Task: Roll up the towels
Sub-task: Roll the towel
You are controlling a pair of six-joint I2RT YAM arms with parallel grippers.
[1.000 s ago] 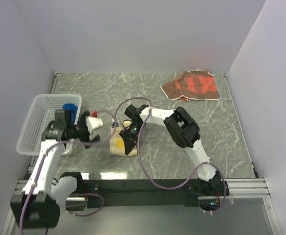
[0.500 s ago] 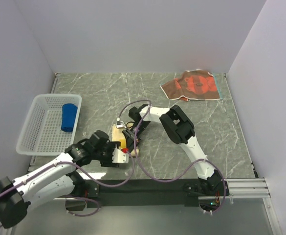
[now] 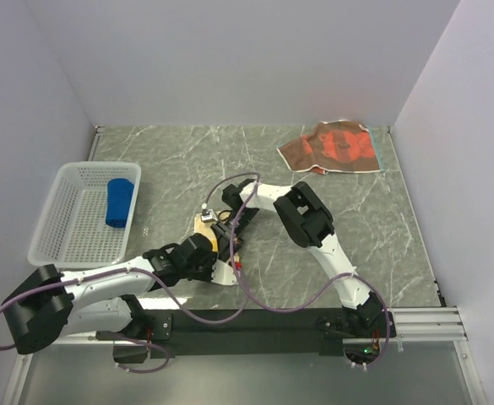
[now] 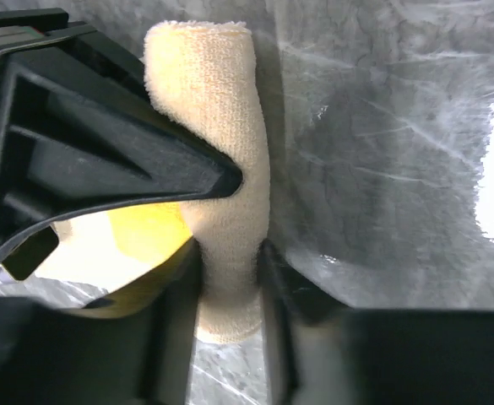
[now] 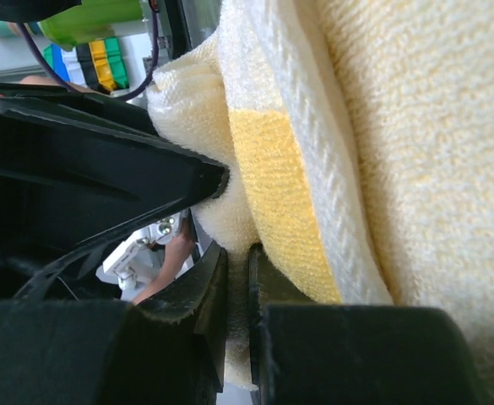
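The yellow towel (image 4: 217, 101) lies near-centre on the counter (image 3: 373, 228), rolled cream side out. The left tool (image 4: 230, 295) pinches the roll's end, likely keeping it from unwinding, while the right tool (image 5: 236, 270) nips a fold narrowly to steady it.

Fuzzy towel (image 4: 221, 110); glossy, perhaps stone table (image 4: 382, 169)

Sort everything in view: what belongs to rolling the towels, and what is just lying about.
Belongs to the job:
yellow towel, partly rolled, pinched by left gripper and right gripper
blue towel, rolled, in the white mesh basket
patterned towel, flat, far right

Just lying about:
white mesh basket, at the left
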